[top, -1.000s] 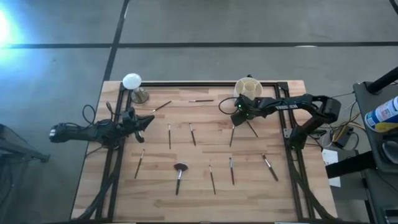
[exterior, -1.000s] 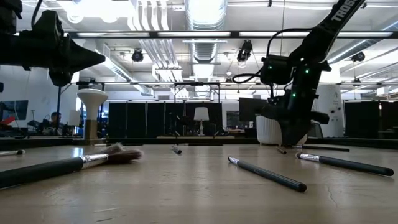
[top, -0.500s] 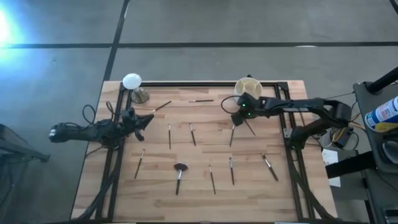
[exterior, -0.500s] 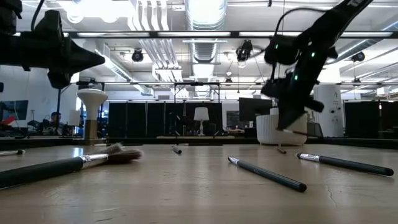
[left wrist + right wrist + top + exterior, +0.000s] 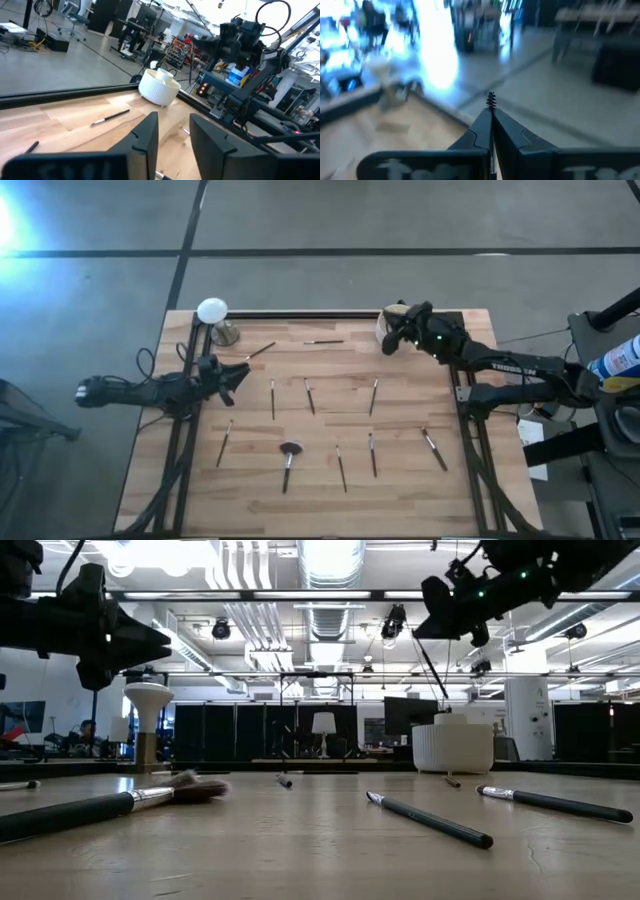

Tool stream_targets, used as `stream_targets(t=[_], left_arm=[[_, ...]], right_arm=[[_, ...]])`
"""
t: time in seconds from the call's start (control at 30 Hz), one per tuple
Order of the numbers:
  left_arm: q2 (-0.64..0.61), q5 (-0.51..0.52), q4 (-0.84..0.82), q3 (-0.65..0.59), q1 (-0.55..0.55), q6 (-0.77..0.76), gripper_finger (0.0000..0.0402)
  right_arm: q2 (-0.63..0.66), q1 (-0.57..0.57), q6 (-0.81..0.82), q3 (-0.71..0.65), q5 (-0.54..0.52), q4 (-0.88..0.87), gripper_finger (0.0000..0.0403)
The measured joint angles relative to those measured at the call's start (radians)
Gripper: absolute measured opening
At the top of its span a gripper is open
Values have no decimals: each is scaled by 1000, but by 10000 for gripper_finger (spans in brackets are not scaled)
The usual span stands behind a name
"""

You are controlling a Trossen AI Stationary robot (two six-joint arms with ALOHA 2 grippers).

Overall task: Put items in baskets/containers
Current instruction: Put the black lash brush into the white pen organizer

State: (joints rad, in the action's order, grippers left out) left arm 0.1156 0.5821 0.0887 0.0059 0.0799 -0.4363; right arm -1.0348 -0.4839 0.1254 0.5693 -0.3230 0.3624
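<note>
high view: the right gripper (image 5: 392, 332) has risen from the counter (image 5: 330, 485) to above the cup (image 5: 385, 325), jaws clamped on a thin brush (image 5: 491, 100); drop-in is next. left gripper (image 5: 238, 372), jaws narrowly apart, waits well apart from the cup.

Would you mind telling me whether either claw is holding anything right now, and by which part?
The right claw, raised above the cream-white cup, is shut on a thin brush, gripping its handle, with the bristle tip poking out beyond the fingertips. The left claw is open and empty.
</note>
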Motion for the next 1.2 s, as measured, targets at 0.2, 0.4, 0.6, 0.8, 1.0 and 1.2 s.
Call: stream_targets(t=[0.2, 0.4, 0.6, 0.8, 1.0, 1.2], left_arm=[[25, 0, 19, 0, 0, 45, 114], [26, 0, 24, 0, 0, 50, 114], [26, 2, 24, 0, 0, 67, 114], [26, 3, 24, 0, 0, 80, 114], [26, 15, 23, 0, 0, 101, 114], [26, 54, 27, 0, 0, 97, 114]], right_arm=[[-19, -115, -107, -120, -47, 350, 8], [-88, -241, -148, -212, -22, 629, 8], [-241, -330, -95, -269, 64, 839, 8], [-412, -333, -102, -306, 70, 1041, 8], [-523, -333, -125, -305, 70, 1093, 8], [-580, -333, -102, -279, 69, 1093, 8]])
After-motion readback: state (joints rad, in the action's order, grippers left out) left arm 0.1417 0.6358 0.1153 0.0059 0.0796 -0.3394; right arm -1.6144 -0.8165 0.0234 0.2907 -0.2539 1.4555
